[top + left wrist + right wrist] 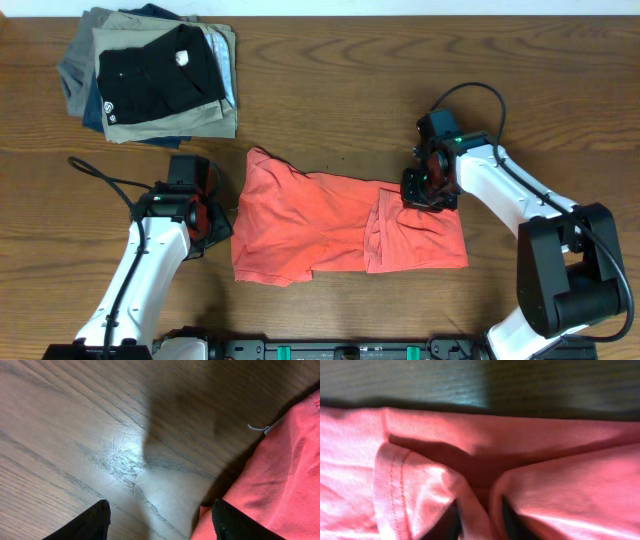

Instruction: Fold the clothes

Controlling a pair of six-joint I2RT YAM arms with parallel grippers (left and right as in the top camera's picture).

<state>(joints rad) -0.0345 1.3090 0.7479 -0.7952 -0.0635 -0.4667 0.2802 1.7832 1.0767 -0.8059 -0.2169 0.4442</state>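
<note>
The T-shirt (320, 222) lies under the right end effector (479, 525) pinching it; the left end effector (160, 522) gapes just beside its edge.

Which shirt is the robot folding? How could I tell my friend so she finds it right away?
Start at the big wooden table and look at its middle. The T-shirt lies there by itself, partly folded. It is the only coral-red thing; the other clothes are black, khaki, grey and blue, stacked in a pile at the far left corner.
</note>
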